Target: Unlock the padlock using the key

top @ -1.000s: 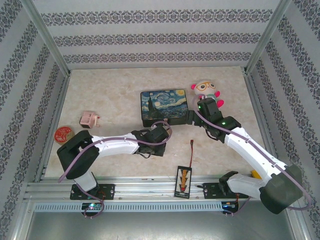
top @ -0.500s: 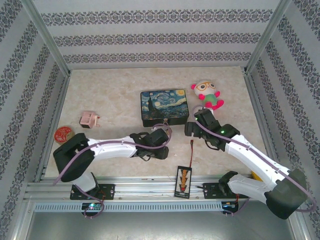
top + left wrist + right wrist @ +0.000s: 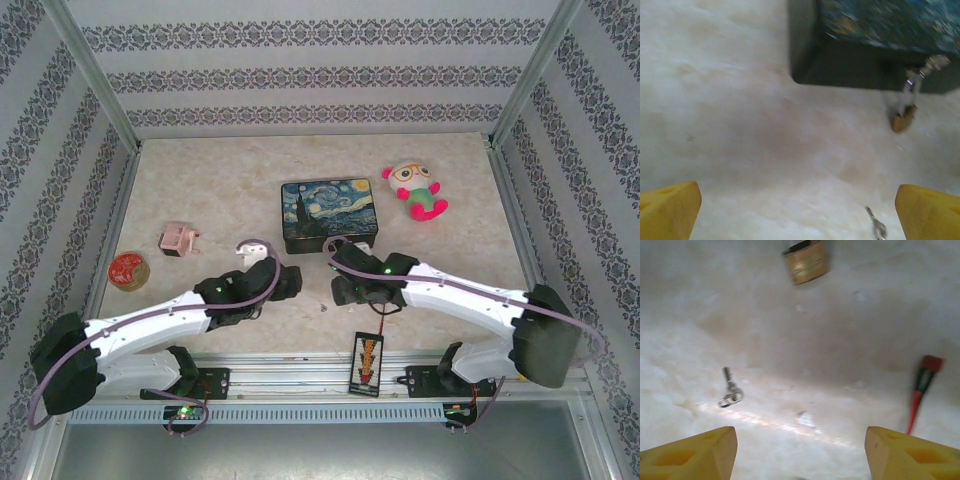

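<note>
We see the tiny brass padlock point(image 3: 902, 119) hanging at the front of the dark painted box point(image 3: 880, 20), the small silver key point(image 3: 730, 390) lying on the pale worktop point(image 3: 740, 125) near it, and the left jaws and right jaws wide apart, holding nothing.

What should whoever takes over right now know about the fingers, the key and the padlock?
Left gripper: fingers open, empty, above the table near the painted box.
Right gripper: fingers open, empty, the key just ahead of them.
Padlock: at the box's front latch, shackle reaching up to it; locked or not, too blurred to tell.
Key: loose on the table near the padlock, not in it.
Done: nothing confirmable. Left: grasp the key, insert, turn.
</note>
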Available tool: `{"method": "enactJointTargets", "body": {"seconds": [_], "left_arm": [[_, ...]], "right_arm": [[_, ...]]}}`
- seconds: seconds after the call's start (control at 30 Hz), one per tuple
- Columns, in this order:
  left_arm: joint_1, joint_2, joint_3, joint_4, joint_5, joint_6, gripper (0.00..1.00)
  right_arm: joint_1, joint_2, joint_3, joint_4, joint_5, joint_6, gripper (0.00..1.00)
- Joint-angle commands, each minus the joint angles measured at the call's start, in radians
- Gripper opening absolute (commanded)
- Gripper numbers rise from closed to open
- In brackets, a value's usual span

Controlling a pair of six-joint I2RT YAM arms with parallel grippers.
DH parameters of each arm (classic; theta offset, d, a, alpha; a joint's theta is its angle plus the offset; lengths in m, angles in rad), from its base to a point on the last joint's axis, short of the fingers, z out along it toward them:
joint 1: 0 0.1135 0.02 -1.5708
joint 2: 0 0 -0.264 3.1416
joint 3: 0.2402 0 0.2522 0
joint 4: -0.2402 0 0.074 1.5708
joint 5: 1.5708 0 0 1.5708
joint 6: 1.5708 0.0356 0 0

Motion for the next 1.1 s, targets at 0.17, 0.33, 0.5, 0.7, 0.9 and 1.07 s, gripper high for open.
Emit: {"method": "enactJointTargets", "body": {"seconds": [0.17, 0.33, 0.5, 0.7, 0.9, 1.07], "left_arm": [[0.067, -0.102, -0.072, -0.045, -0.134, -0.055, 0.99], [0.084, -0.111, -0.098, -0.026, -0.121, -0.054, 0.99], [0.098, -0.109, -0.124, 0.026, -0.088, -0.040, 0.99], [0.113, -0.107, -0.150, 0.076, -0.073, -0.038, 0.99], [0.131, -0.096, -0.148, 0.095, -0.056, -0.012, 0.99], [0.140, -0.086, -0.147, 0.104, -0.036, -0.003, 0.99]], "right_arm": [[0.057, 0.158, 0.084, 0.037, -0.104, 0.074, 0.57], [0.066, 0.240, 0.113, 0.054, -0.152, 0.084, 0.53], [0.069, 0.314, 0.135, 0.059, -0.189, 0.086, 0.50], [0.067, 0.360, 0.148, 0.056, -0.180, 0.077, 0.48], [0.065, 0.382, 0.138, 0.068, -0.183, 0.081, 0.38], [0.051, 0.374, 0.112, 0.083, -0.176, 0.089, 0.29]]}}
